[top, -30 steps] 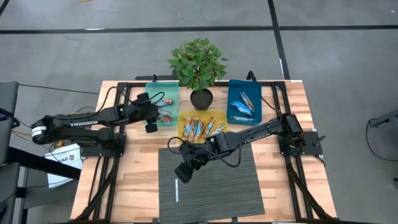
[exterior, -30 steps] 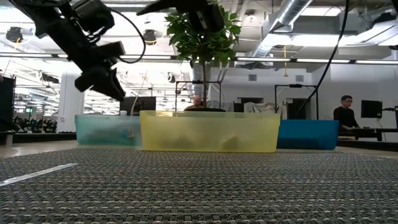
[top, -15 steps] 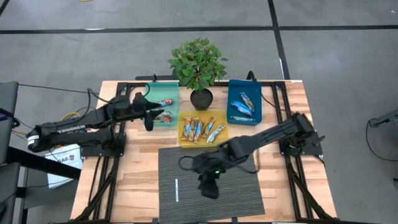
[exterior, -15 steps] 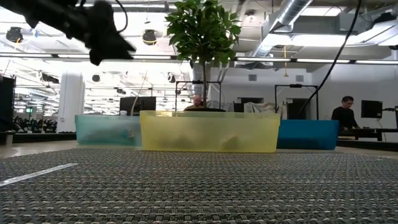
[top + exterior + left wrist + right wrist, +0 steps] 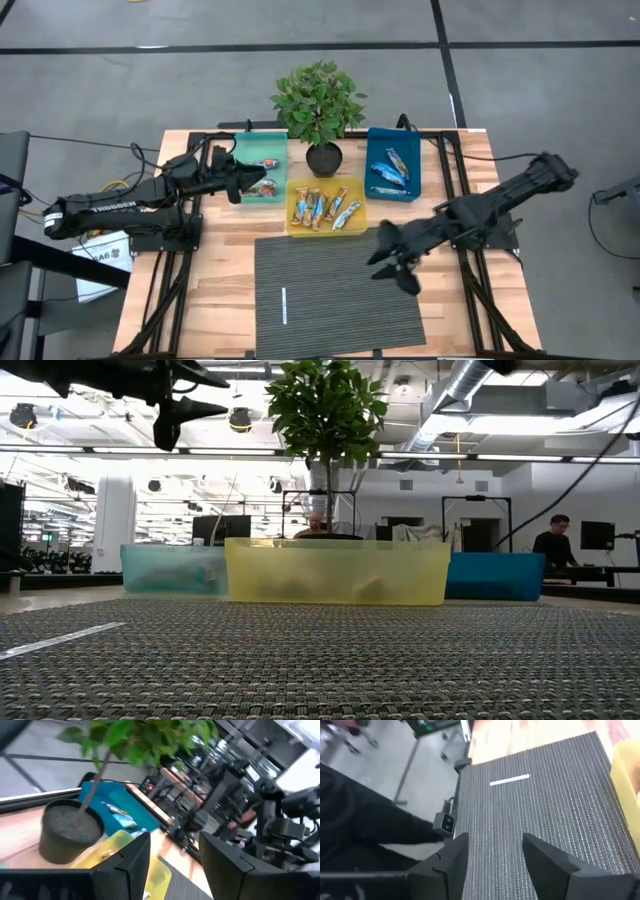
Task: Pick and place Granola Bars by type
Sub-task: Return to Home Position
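Table: wooden, centre of the high view, with a dark ribbed mat over its lower middle. A thin white stick lies on the mat's left part.

Bins: three stand in a row above the mat, with a potted plant behind the middle one.
- Green bin, left: holds the red granola bars.
- Yellow bin, middle: holds the multicoloured granola bars, lying side by side.
- Blue bin, right: holds the blue granola bars.
- No bar shows on the mat or on the bare wood.

Left gripper: at the end of an arm reaching in from the left edge, over the lower part of the green bin. In the low view it hangs high in the upper left, well above the bins. Its wrist view shows the fingers spread, with nothing between them.

Right gripper: over the right edge of the mat, below the yellow and blue bins, on an arm running in from the right. Its fingers are likewise spread and empty, with the mat beneath them.

Room: a person shows at the far right of the low view, beyond the table.
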Available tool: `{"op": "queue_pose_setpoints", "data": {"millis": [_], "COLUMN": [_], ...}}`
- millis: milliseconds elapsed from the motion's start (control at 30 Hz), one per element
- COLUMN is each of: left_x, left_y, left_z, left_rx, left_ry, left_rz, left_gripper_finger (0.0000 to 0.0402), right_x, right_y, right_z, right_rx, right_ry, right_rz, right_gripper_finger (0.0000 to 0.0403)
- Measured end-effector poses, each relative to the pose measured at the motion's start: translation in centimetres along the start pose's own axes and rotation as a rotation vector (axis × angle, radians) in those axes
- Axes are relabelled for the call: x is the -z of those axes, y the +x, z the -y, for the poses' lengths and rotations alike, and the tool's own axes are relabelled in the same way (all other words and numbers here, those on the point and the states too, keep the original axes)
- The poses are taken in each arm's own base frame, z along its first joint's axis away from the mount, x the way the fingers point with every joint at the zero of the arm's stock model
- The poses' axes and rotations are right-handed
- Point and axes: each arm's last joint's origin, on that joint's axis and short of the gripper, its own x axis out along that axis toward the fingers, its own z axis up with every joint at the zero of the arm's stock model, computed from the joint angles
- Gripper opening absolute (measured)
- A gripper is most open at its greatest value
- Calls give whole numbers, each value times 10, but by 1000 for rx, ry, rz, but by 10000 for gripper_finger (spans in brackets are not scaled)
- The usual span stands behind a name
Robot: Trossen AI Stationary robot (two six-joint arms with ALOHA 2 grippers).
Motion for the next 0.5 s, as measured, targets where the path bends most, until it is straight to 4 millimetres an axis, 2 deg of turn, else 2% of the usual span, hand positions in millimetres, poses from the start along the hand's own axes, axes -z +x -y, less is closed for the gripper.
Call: {"op": "queue_pose_setpoints", "data": {"millis": [300, 500], "left_x": [1, 2], "left_y": [0, 0], "left_z": [0, 0], "left_rx": [-66, -66], "left_ry": [-61, -72], "left_rz": [38, 38], "left_gripper_finger": [160, 160], "right_x": [61, 82], "right_y": [-51, -79], "right_z": [31, 42], "right_rx": [-30, 16], "right_ry": [3, 71], "right_rz": [180, 243], "right_gripper_finger": [175, 176]}}
